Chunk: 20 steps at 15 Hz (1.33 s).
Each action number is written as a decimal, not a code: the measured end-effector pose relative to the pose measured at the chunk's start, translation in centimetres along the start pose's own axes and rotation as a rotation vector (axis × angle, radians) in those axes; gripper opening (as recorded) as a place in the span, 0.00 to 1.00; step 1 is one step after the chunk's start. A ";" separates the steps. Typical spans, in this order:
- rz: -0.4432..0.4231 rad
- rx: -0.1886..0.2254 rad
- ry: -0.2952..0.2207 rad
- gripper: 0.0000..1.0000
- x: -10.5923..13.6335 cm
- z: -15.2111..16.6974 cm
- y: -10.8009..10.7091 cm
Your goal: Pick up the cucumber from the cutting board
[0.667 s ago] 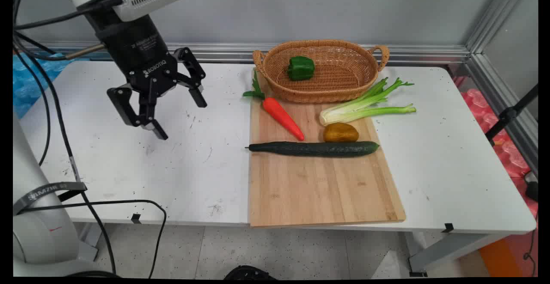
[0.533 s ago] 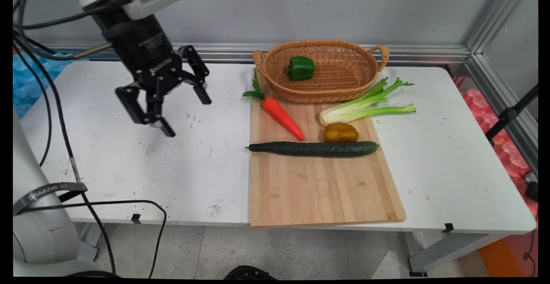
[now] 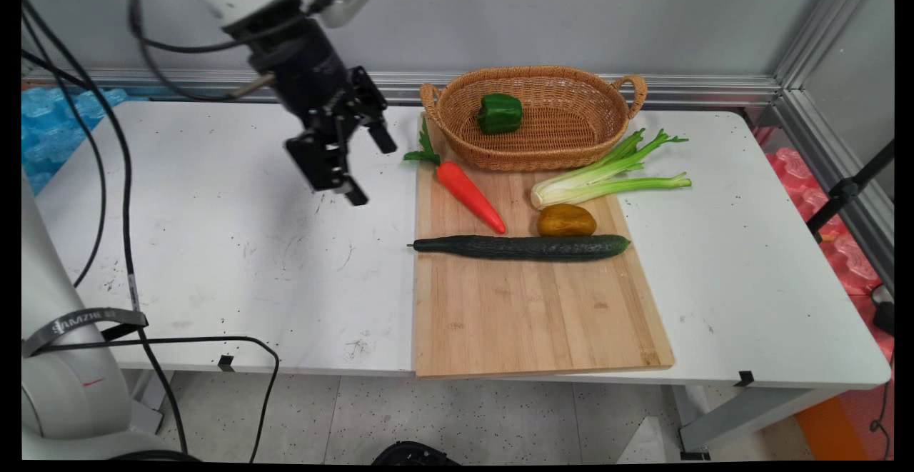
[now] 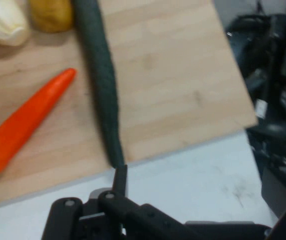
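White table [image 3: 214, 279] carries all items noted, its near edge hung with black cables [image 3: 128, 243] at the left. A wooden cutting board [image 3: 528, 315] lies on the right half, its near end reaching the table's front edge. On the board, from near to far: a dark cucumber [image 3: 521, 246] lying crosswise, its stem end at the board's left edge; a brown potato [image 3: 566, 221] touching or just behind it; an orange carrot [image 3: 471, 197] set diagonally, its leaves over the far left corner; a celery stalk [image 3: 607, 179] with its pale base on the board and its greens out over the table to the right. Behind these stands a wicker basket [image 3: 543, 156] holding one green pepper [image 3: 499, 113], and beyond it a grey wall [image 3: 571, 15]. The gripper [image 3: 371, 172] hangs above bare table just left of the board, nearest the carrot's leaves, fingers spread apart and grasping nothing. The main view alone shows the basket and pepper. The hand view alone shows one fingertip [image 4: 120, 181] lined up close to the cucumber's [image 4: 102, 85] stem end, with the carrot [image 4: 25, 122], potato [image 4: 51, 14] and celery base [image 4: 2, 20] beyond on the board [image 4: 173, 75]; its far side is blurred.
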 end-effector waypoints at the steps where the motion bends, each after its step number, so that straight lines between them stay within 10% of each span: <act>1: -0.026 0.013 0.005 1.00 0.3 0.8 -0.6; 20: -0.131 0.074 0.051 1.00 5.7 18.7 -6.3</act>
